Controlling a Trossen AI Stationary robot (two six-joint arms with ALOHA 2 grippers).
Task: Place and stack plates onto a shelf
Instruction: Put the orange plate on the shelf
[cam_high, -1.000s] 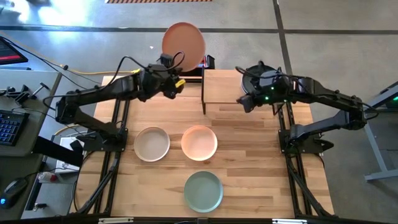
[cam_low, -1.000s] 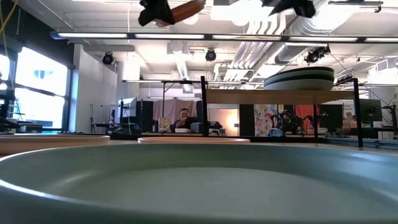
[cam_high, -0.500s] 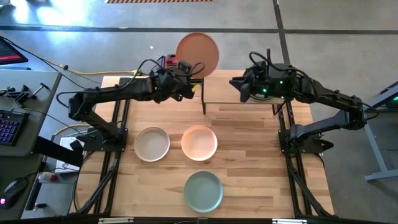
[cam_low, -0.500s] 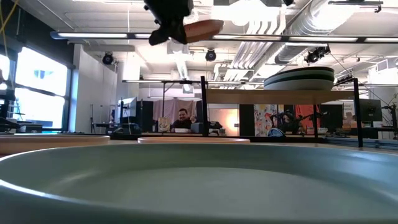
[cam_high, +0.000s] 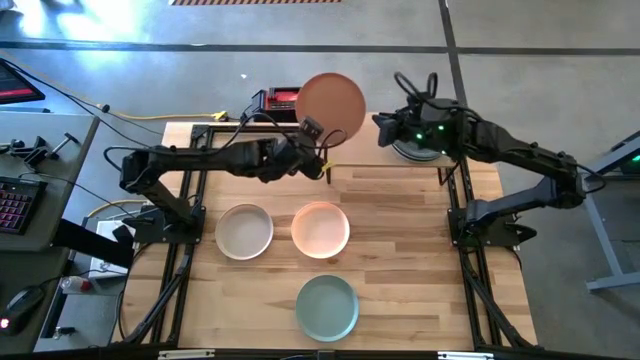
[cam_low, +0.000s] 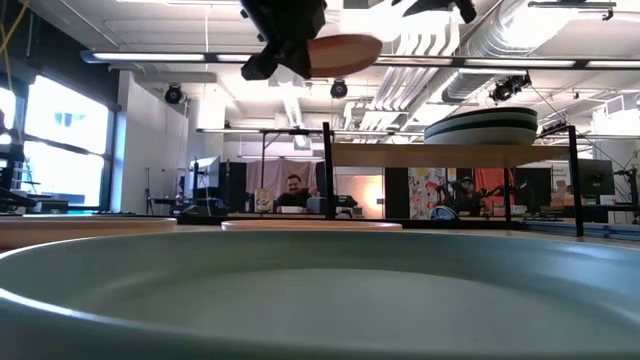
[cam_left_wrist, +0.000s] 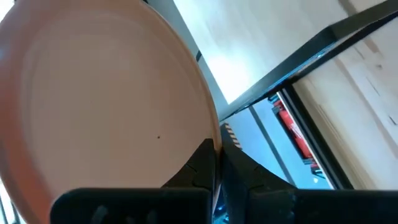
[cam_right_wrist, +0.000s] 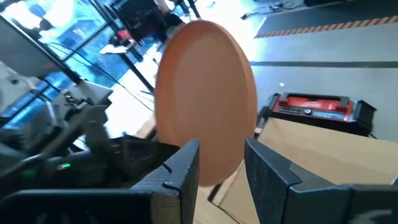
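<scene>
Rightward along the tabletop's far edge, we are carrying the terracotta plate (cam_high: 331, 105), which has travelled from beyond the far-left part toward the shelf (cam_high: 400, 165) over the last second. Our left gripper (cam_high: 318, 140) is clamped tight on the plate's near rim, holding it high above the shelf's left end. Our right gripper (cam_high: 385, 130) is hovering just beside it over the stack (cam_high: 425, 148) at the shelf's right end, jaws partly spread and holding nothing.

We are judging the plate to be stiff, light and breakable, with a matte rim that should not slip easily; the rim is the only sensible hold, so an edge pinch may let it tilt.

Cream plate (cam_high: 244, 231) and peach plate (cam_high: 320, 229) are waiting mid-tabletop, with the sage plate (cam_high: 327, 306) near the front edge.
</scene>
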